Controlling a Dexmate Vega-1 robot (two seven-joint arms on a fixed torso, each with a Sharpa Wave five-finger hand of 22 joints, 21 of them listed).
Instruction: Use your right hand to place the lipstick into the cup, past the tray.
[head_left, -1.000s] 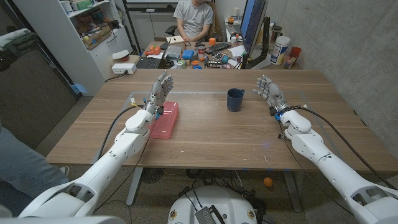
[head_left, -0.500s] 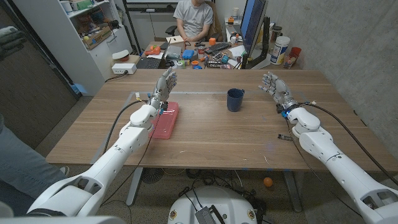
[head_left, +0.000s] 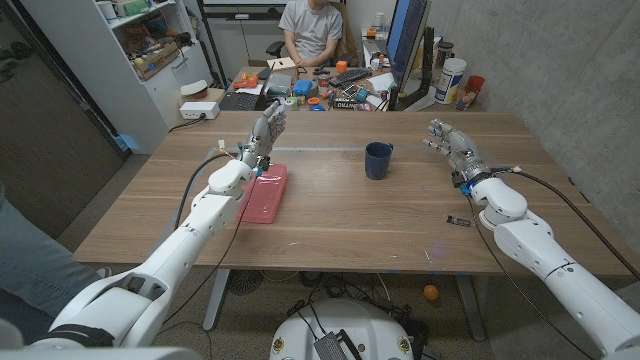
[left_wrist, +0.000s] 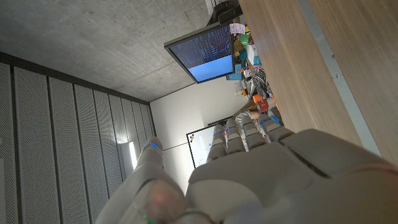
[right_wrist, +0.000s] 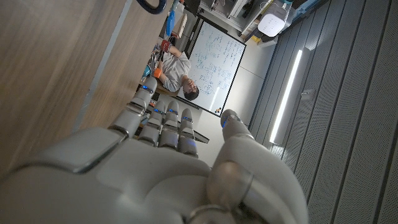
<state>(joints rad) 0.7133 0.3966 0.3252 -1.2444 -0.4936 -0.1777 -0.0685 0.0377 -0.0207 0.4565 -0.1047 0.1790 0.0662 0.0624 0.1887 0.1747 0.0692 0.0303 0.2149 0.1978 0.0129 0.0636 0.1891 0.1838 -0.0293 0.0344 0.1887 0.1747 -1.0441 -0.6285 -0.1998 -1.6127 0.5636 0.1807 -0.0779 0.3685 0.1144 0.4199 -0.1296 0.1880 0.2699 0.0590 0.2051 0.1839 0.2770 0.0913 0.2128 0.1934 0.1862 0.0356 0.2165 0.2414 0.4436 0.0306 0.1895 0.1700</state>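
On the table, each robot hand, left (head_left: 266, 130) and right (head_left: 449, 141), is raised with fingers spread, empty, flanking the cup (head_left: 377, 159).

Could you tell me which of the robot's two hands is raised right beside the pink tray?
The left hand, raised with fingers apart at the far end of the pink tray. The right hand is up on the other side of the blue cup.

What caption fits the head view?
Both hands, left hand and right hand, raised open; blue cup mid-table, pink tray left.
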